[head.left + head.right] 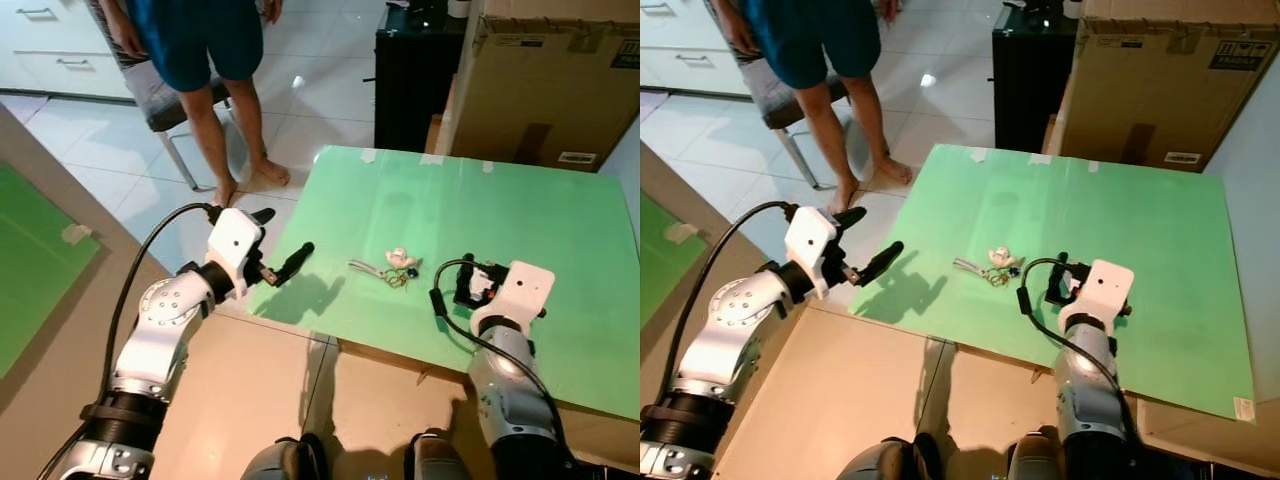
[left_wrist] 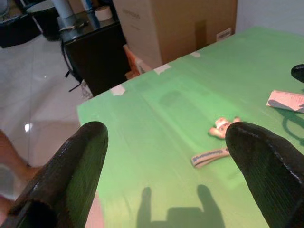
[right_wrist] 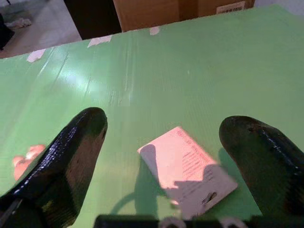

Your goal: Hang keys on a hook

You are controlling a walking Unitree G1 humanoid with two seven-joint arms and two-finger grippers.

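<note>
We see the left tool (image 1: 283,243) with its fingers spread apart and empty, held above the near left corner of the green worktop (image 1: 520,215), and the right tool (image 3: 164,156) likewise spread wide over a white card (image 3: 187,168) lying flat on the green surface. The keys (image 1: 392,271), with a small pale charm and a strap, lie on the worktop between the two tools, touching neither. Beyond the worktop stand a cardboard box (image 1: 545,85), a black cabinet (image 1: 415,70), and a person's bare legs (image 1: 225,130) on the tiled floor.

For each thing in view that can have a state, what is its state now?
keys: lying flat on the green table, not held
left gripper: open, raised at the table's left edge
right gripper: open, low over a white card
cardboard box: closed
</note>
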